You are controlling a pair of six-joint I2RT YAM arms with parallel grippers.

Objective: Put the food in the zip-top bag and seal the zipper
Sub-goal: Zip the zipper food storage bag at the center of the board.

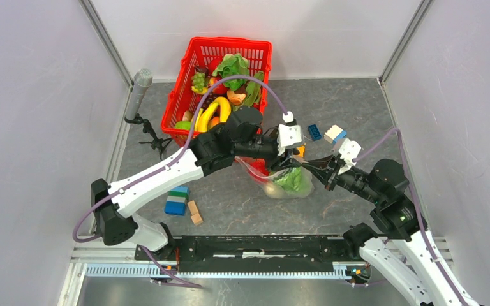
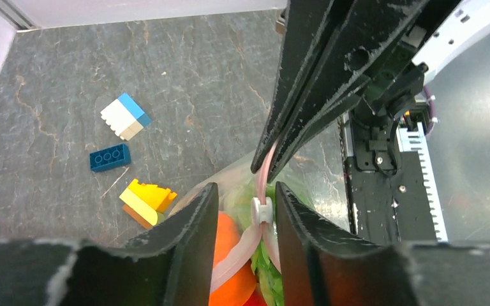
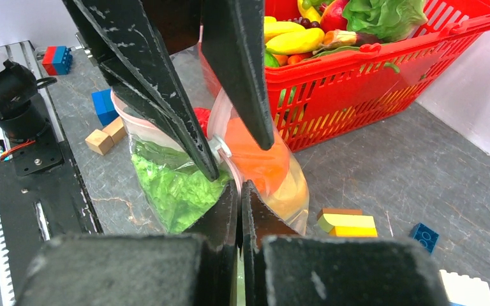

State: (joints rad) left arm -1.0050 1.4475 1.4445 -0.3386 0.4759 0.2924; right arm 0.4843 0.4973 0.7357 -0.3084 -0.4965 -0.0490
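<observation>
The clear zip-top bag (image 1: 291,183) stands mid-table holding leafy greens (image 3: 172,185), an orange piece (image 3: 255,153) and some red food. My right gripper (image 3: 239,186) is shut on the pink zipper strip at the bag's mouth end; it also shows in the top view (image 1: 319,171). My left gripper (image 2: 247,188) is open and straddles the pink strip (image 2: 265,172) and its small white slider tab (image 2: 261,210), which sits close to the right finger. In the top view the left gripper (image 1: 287,163) hangs over the bag's mouth. More food fills the red basket.
The red mesh basket (image 1: 255,43) stands at the back, close behind the bag. Loose blocks lie around: blue (image 2: 109,157), white-blue (image 2: 125,116), yellow (image 2: 147,199), a blue-green stack (image 1: 177,201) and wooden cubes (image 1: 194,212). A grey microphone on a tripod (image 1: 141,83) stands left.
</observation>
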